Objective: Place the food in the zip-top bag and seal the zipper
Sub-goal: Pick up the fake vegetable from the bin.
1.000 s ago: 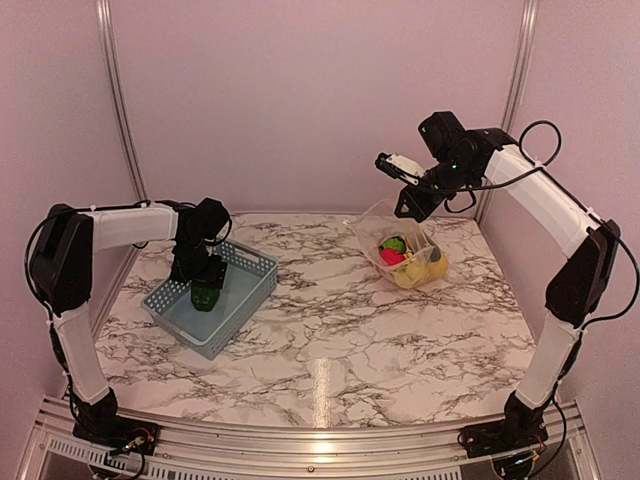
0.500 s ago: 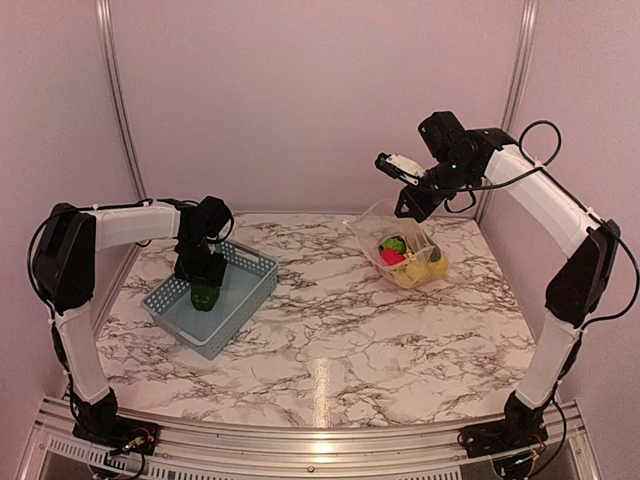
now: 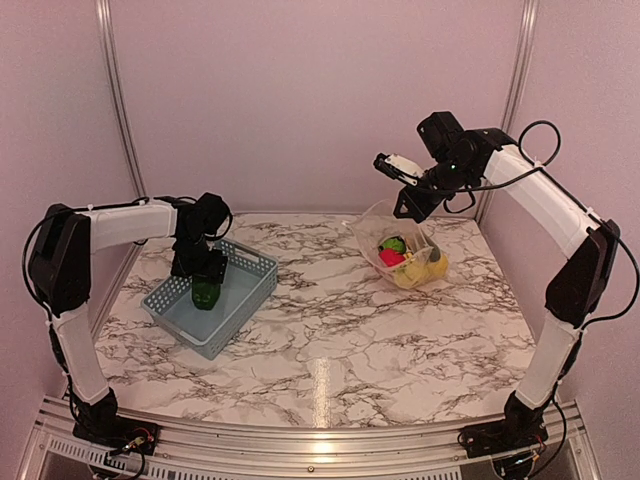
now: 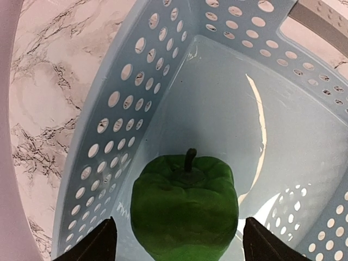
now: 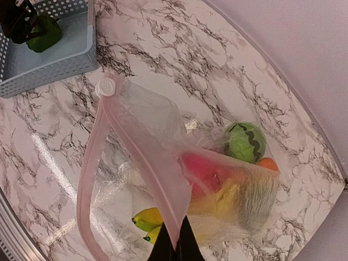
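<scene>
A green pepper (image 4: 185,209) stands in the blue-grey basket (image 4: 117,98). My left gripper (image 4: 182,242) is open around it, a finger (image 4: 100,244) on each side with a small gap. The left gripper (image 3: 207,283) reaches down into the basket in the top view. My right gripper (image 5: 179,247) is shut on the upper edge of the zip-top bag (image 5: 157,136) and holds its mouth up and open. The pinkish zipper (image 5: 89,174) loops round the mouth. Inside lie a striped melon (image 5: 244,141), a red apple (image 5: 204,171), an orange (image 5: 268,163) and a banana (image 5: 147,220).
The basket (image 3: 250,262) sits at the table's left, the bag (image 3: 400,250) at the back right below the right gripper (image 3: 410,207). Marble tabletop (image 3: 330,320) lies between them. Pink walls and metal posts close in the back and sides.
The left gripper's jaws stayed about as wide open around the pepper, and its wrist shifted slightly. The right arm and the bag have not moved.
</scene>
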Robot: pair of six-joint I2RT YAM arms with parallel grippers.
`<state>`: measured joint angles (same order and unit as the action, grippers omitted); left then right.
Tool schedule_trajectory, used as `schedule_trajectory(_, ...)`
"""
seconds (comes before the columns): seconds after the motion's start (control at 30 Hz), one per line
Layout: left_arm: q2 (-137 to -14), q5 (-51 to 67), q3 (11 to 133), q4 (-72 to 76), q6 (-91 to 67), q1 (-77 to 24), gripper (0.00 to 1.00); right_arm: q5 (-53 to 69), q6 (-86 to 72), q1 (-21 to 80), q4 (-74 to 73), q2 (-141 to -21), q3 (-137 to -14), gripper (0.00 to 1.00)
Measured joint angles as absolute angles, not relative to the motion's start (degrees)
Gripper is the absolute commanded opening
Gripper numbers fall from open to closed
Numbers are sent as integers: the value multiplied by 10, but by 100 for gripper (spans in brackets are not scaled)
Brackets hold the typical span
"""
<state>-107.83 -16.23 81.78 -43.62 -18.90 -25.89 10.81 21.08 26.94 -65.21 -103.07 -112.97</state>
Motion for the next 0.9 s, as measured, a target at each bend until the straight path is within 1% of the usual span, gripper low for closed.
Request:
schedule_trajectory(0.07, -1080, -166, 818, -436, -191, -259, 81, 108, 211, 271, -652, -1031, -1130, 0)
schedule_trajectory(0.27, -1111, -165, 818, -434, -196, -259, 74, 108, 211, 274, -652, -1030, -1127, 0)
schedule_trajectory(0.33, -1123, -164, 818, -431, -197, -259, 70, 108, 211, 274, -652, -1030, -1123, 0)
schedule_trajectory(0.43, -1127, -163, 821, -430, -198, -259, 59, 108, 211, 274, -653, -1030, -1121, 0)
schedule_trajectory(0.47, -1127, -161, 824, -429, -198, -259, 57, 108, 211, 274, -652, -1030, -1121, 0)
schedule_trajectory(0.67, -1106, -150, 828, -428, -203, -260, 57, 108, 211, 274, -653, -1027, -1121, 0)
schedule_trajectory(0.9, -988, -130, 859, -429, -226, -281, 56, 109, 211, 275, -653, -1028, -1125, 0)
